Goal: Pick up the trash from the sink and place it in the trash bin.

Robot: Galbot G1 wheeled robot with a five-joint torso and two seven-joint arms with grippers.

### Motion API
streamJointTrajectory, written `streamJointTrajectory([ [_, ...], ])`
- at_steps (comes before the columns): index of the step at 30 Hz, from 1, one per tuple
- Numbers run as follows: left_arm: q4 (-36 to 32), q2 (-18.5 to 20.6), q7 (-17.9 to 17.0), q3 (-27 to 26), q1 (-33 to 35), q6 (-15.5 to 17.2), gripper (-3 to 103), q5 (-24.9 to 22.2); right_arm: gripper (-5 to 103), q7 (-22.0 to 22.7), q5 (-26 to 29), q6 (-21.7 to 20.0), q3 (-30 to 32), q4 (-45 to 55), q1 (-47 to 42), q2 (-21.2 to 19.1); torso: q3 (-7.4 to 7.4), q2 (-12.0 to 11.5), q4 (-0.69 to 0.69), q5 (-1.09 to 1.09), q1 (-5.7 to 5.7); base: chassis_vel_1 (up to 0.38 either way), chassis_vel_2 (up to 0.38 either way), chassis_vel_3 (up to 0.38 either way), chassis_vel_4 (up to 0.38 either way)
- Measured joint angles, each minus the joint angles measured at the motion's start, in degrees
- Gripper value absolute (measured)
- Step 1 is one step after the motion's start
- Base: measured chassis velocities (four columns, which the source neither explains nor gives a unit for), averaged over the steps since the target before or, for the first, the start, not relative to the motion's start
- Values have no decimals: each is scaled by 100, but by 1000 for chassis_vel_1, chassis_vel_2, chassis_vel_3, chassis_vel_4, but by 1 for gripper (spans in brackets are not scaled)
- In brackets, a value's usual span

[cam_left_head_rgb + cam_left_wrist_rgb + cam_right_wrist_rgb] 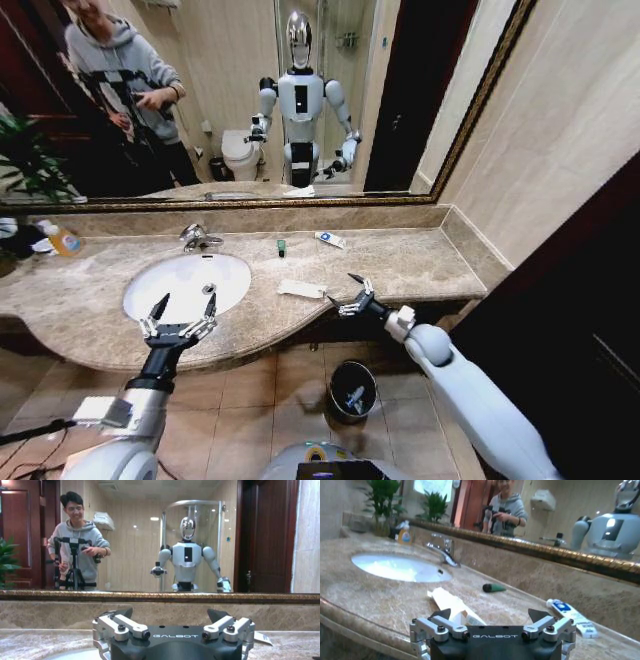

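The white oval sink (185, 283) is set in a beige marble countertop (420, 262) with a chrome faucet (200, 238) behind it. Trash lies on the counter to its right: a flat white packet (301, 289), a small green-black piece (282, 246) and a blue-white packet (330, 240). My right gripper (347, 292) stands open just right of the flat packet (452, 603), nothing between its fingers. My left gripper (183, 310) hangs open over the basin's front edge, empty. The black trash bin (352, 388) sits on the floor below the counter.
An orange-yellow soap bottle (63, 238) and a potted plant (25, 160) stand at the counter's far left. A wide mirror (300, 100) runs along the back wall. A dark door or panel (580, 320) bounds the right side. A person stands reflected in the mirror.
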Motion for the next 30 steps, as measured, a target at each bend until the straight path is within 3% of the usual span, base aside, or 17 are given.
streamJointTrajectory([
  [9, 0, 0, 0, 0, 0, 0, 100, 0, 99, -70, -181, -52, -329, -464, 383, 136, 0, 0, -1, 0, 0, 0, 0, 0, 0],
  [10, 0, 0, 0, 0, 0, 0, 100, 0, 92, -73, -206, -53, -405, -505, 436, 182, 0, 0, -1, 0, 0, 0, 0, 0, 0],
  [16, 0, 0, 0, 0, 0, 0, 100, 0, 77, -34, -301, -51, -632, -626, 570, 346, -1, 0, 0, 0, 0, 0, 0, 0, 0],
  [19, 0, 0, 0, 0, 0, 0, 100, 0, 60, 5, -298, -51, -682, -630, 572, 356, -1, 0, -1, 0, -1, 0, 0, 0, 0],
  [25, 0, 0, 0, 0, 0, 0, 100, 1, 44, 72, -232, -46, -702, -580, 560, 356, -1, 0, -1, 0, -1, 0, 0, 0, 0],
  [30, 0, 0, 0, 0, 0, 0, 100, 0, 22, 158, -162, -34, -742, -579, 569, 396, -1, 0, -1, 0, -1, 0, 0, 0, 0],
])
